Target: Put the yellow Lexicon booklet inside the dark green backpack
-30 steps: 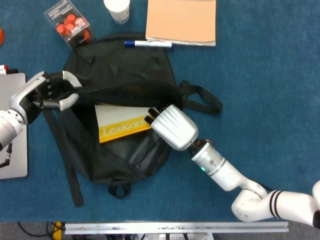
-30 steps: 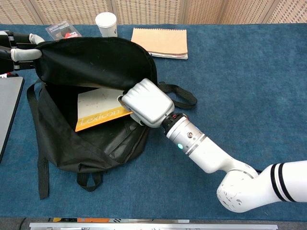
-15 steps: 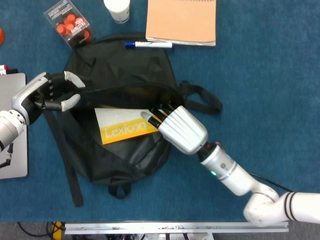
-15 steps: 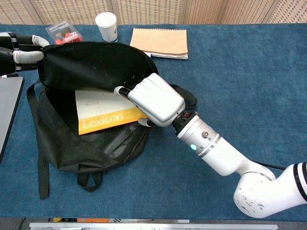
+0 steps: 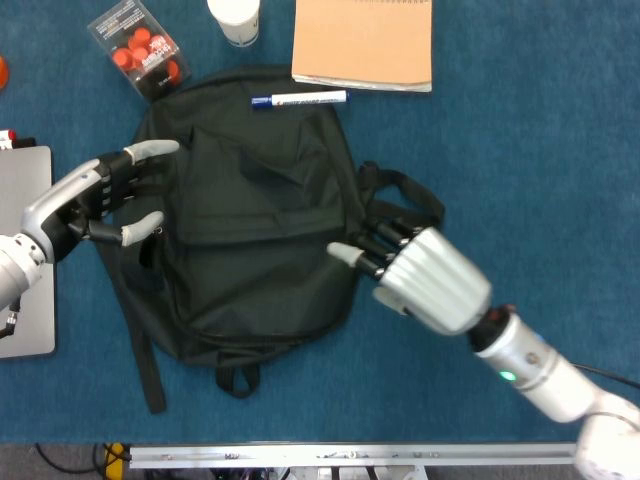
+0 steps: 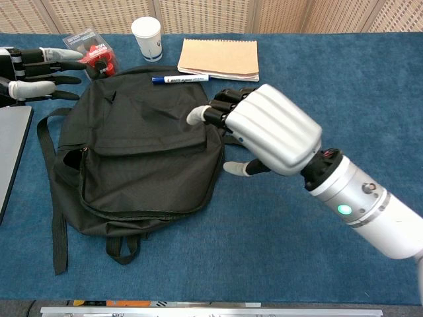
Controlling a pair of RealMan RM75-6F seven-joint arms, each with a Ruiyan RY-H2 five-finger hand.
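The dark green backpack [image 5: 250, 220] [image 6: 139, 158] lies flat on the blue table with its flap down. No part of the yellow Lexicon booklet shows in either view. My left hand [image 5: 105, 195] [image 6: 30, 72] hovers open at the bag's left top corner, fingers spread, holding nothing. At the bag's right edge, over its strap, my right hand [image 5: 420, 275] [image 6: 264, 125] is open too, fingers pointing toward the bag.
A blue-capped marker [image 5: 298, 99] [image 6: 180, 78] lies on the bag's top edge. Behind it are a tan notebook [image 5: 365, 42] [image 6: 220, 58], a white cup [image 5: 236, 18] [image 6: 147, 38] and a packet of red items [image 5: 140, 50] [image 6: 92, 47]. A grey laptop [image 5: 25, 290] sits at the left.
My left hand let go of the flap, which dropped flat and closed over the booklet. My right hand released the booklet and drew back right, out of the bag.
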